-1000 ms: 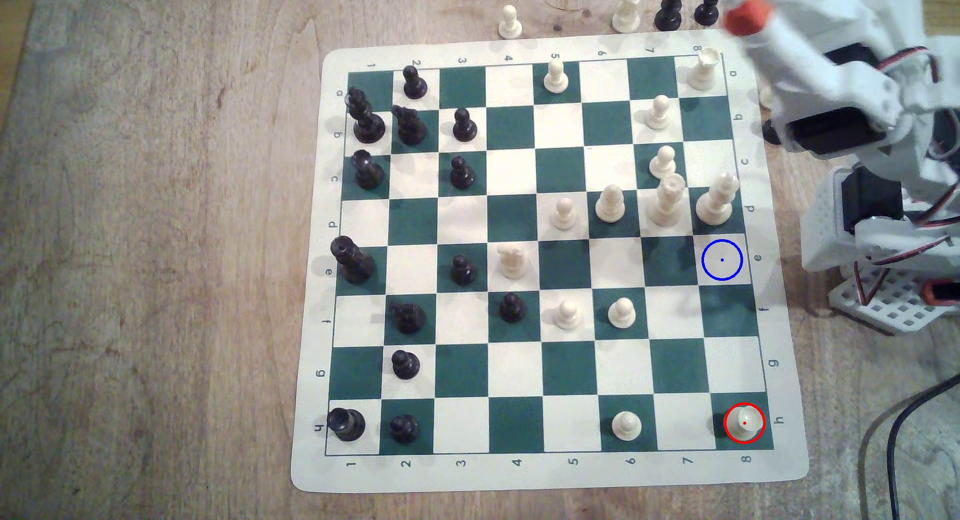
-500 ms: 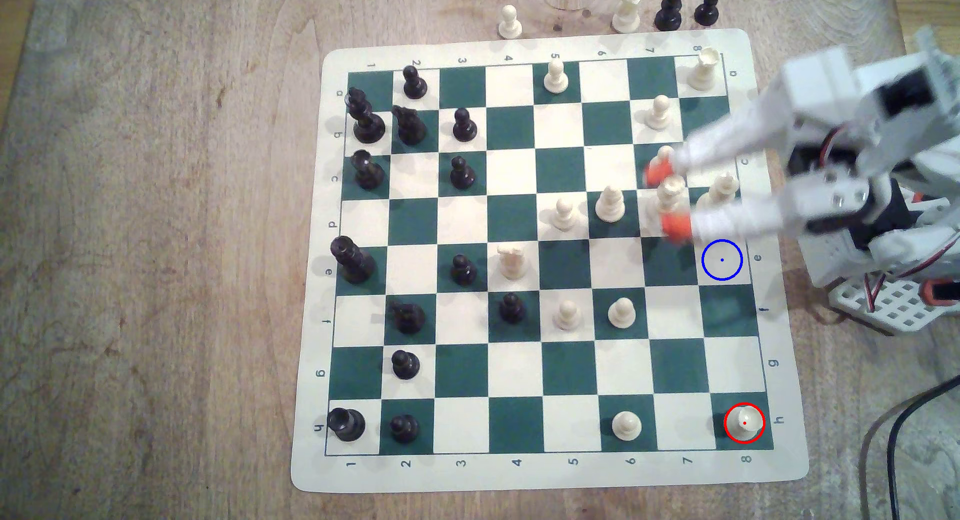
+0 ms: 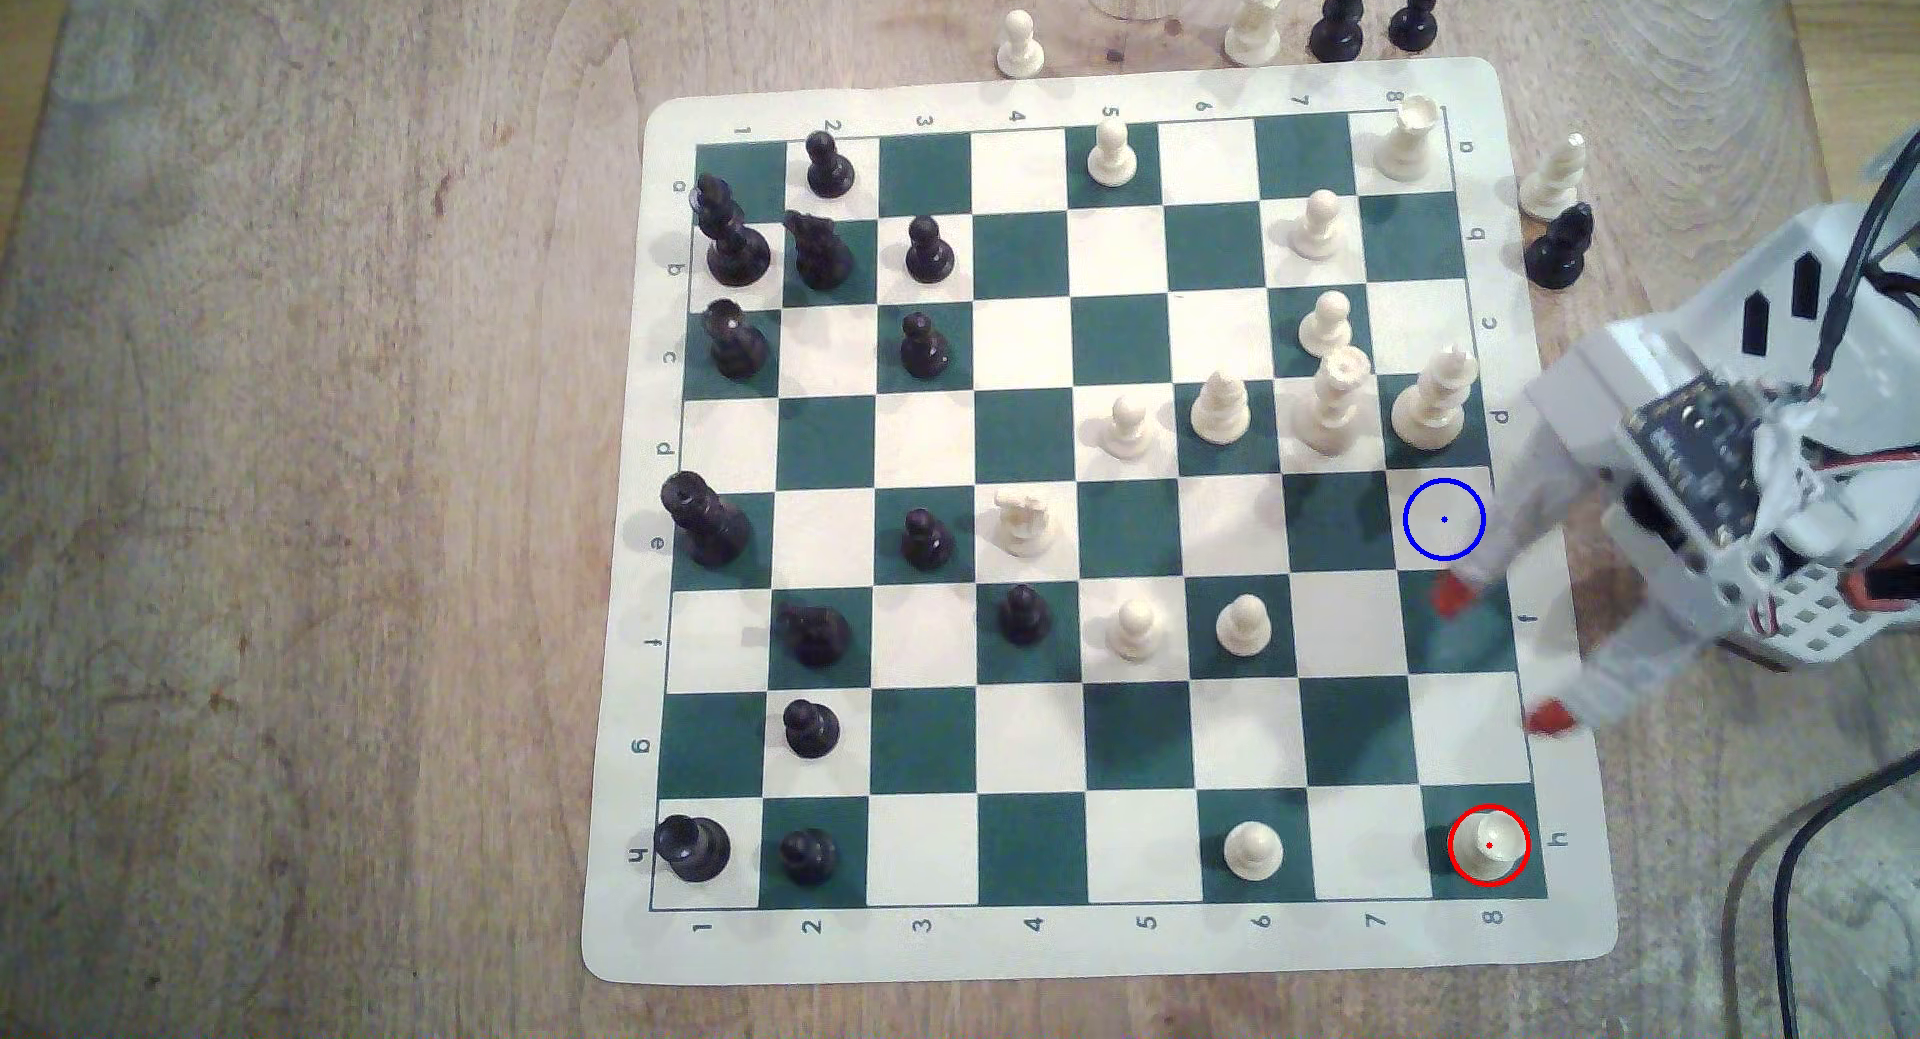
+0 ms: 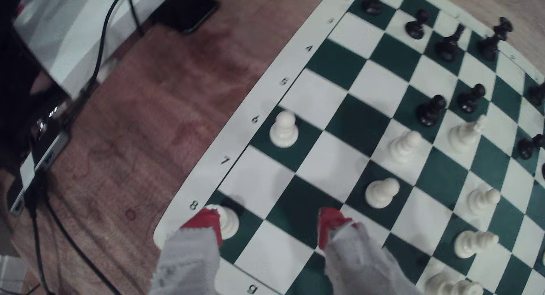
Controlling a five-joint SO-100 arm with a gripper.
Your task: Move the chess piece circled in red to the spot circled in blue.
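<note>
Sitting at h8, chess piece (image 3: 1488, 845), gripper (image 3: 1498, 660) agape above.

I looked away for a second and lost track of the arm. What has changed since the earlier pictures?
The gripper swung from the board's far corner, over the tall cream pieces, down the exterior view's right edge toward the chess piece. Its jaws are open and hold nothing. The chess piece sits unmoved in its red ring, the spot is bare, and no other pieces shifted.

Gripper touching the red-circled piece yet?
Apart. In the exterior view the open gripper hangs over the board's right edge, with clear squares between its fingers and the chess piece.
</note>
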